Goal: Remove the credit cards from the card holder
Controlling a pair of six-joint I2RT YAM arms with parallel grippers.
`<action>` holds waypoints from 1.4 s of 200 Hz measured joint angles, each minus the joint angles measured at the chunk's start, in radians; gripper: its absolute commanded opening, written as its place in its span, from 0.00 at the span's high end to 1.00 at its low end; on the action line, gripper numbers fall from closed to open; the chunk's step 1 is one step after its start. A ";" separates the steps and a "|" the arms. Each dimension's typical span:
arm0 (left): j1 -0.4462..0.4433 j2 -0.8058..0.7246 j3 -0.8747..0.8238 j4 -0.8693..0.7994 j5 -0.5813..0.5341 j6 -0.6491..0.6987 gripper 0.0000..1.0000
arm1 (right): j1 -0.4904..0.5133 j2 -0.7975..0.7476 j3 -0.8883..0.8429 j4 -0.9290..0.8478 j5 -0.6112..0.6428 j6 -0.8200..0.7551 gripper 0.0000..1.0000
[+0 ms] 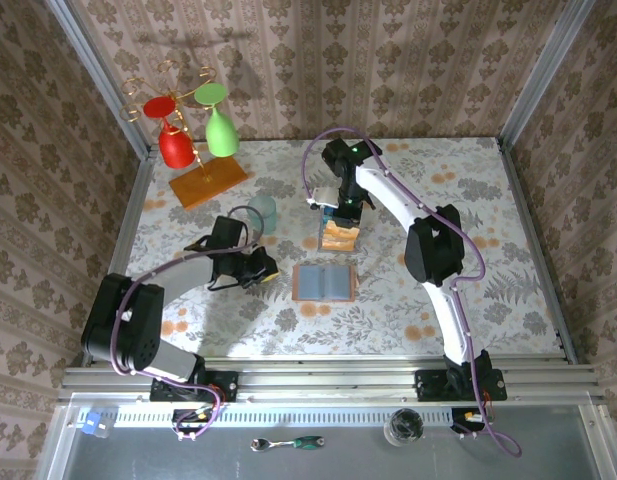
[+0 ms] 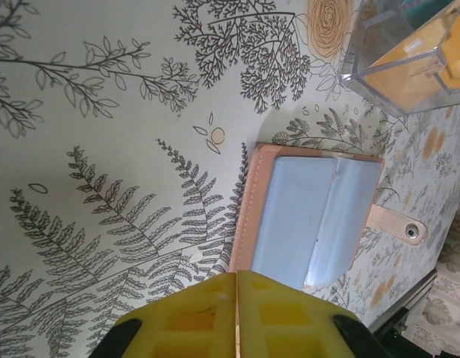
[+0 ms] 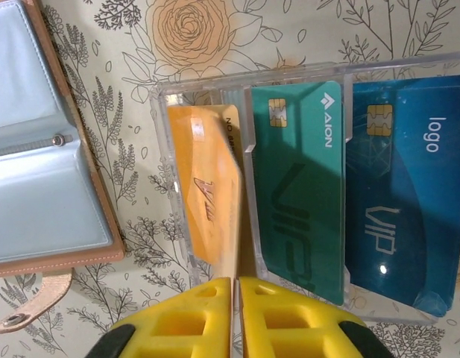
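Right end effector (image 3: pixel 235 313) pinched the tilted orange card (image 3: pixel 203 186) inside the clear box (image 3: pixel 215 86), apparently filing it; left end effector (image 2: pixel 236 313), pressed together, hovered by the card holder (image 2: pixel 297 216).

overhead, 2 wrist close-ups sharing card holder (image 2: pixel 304 220)

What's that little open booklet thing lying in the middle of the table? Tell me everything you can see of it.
It is the card holder, a small folding wallet lying open and flat on the flower-patterned table. Its border looks like tan-brown leather with stitching. Inside are glossy grey-blue pockets, with no cards visible in them. A strap with a metal snap sticks out from one edge. Nothing grips it; the left gripper, shut, sits near another edge.
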 measured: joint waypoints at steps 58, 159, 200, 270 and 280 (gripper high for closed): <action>0.061 -0.076 -0.006 -0.065 -0.054 0.039 0.85 | -0.011 -0.041 -0.109 0.087 0.003 0.032 0.78; 0.257 -0.174 -0.017 -0.186 -0.261 0.236 0.37 | -0.102 -0.497 -0.735 0.551 0.087 0.271 0.23; 0.355 -0.215 -0.017 -0.199 -0.344 0.311 0.10 | -0.154 -0.626 -0.957 0.755 0.131 0.395 0.00; 0.415 -0.312 -0.027 -0.180 -0.550 0.417 0.00 | -0.195 -0.739 -1.266 1.124 0.282 0.624 0.00; 0.415 -0.329 -0.044 -0.150 -0.581 0.430 0.00 | -0.204 -0.749 -1.307 1.176 0.312 0.643 0.00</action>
